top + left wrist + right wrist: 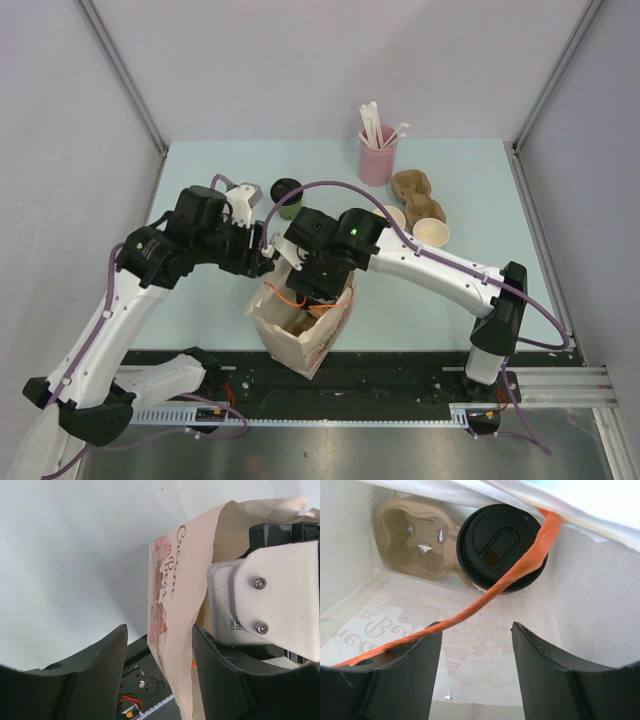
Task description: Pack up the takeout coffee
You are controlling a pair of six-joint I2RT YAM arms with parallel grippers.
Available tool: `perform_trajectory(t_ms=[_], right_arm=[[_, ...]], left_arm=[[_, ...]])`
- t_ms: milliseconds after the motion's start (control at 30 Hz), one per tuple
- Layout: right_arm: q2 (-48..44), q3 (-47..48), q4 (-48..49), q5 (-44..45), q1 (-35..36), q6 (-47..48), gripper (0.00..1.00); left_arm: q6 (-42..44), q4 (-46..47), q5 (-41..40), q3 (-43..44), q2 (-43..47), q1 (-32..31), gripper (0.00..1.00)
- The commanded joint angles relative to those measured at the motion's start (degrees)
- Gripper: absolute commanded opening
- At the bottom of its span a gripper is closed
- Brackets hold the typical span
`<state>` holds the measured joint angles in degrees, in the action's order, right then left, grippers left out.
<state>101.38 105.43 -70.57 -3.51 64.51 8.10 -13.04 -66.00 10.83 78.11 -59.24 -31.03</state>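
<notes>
White-shelled arms both bend inward to the paper bag (322, 345) at the table's (200, 300) near edge. From above, the left gripper (265, 252) sits at the bag's far-left corner, and the right gripper (318, 298) dips down into its mouth. The green cup (287, 200) stands upright on the table behind the bag, its black lid facing up.

Left wrist: the fingers are spread either side of the bag's printed corner, with one finger clear of the paper.

Right wrist: the fingers are apart with nothing between them, pointing down into the bag. At the bottom, a lidded cup (501, 545) stands upright beside a cardboard carrier (412, 540), its round black top with the sip hole facing the camera. White wall fills much of the view. An orange cord (515, 575) crosses over it.
</notes>
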Motion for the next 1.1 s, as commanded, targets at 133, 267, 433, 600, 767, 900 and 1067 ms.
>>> perform_trajectory(t_ms=[133,267,433,600,767,900,1067], right_arm=[[-0.2,2.4,21.3,-5.5,0.5,-5.5,0.68],[-0.8,2.4,24.5,-6.7,1.1,-7.8,0.74],[-1.6,3.6,26.1,-5.9,1.8,-10.2,0.75],[-2.7,3.5,26.8,-4.5,1.9,-12.2,0.77],[-4.3,5.9,25.0,-0.3,2.0,-14.5,0.77],[-6.5,6.6,24.0,3.1,1.8,-17.4,0.79],[-7.9,5.1,21.0,6.1,1.8,-20.3,0.79]], left_arm=[[2.5,7.0,19.8,1.2,1.5,-3.3,0.62],[2.8,7.0,19.6,1.0,1.8,-3.5,0.62],[3.9,7.0,18.2,0.8,2.9,-3.6,0.62],[4.2,7.1,16.8,0.3,3.6,-3.6,0.63],[5.0,7.1,16.0,1.1,3.7,-3.7,0.63],[5.5,7.1,14.6,0.4,4.6,-3.6,0.64],[5.7,7.0,13.9,-0.9,5.4,-3.7,0.64]])
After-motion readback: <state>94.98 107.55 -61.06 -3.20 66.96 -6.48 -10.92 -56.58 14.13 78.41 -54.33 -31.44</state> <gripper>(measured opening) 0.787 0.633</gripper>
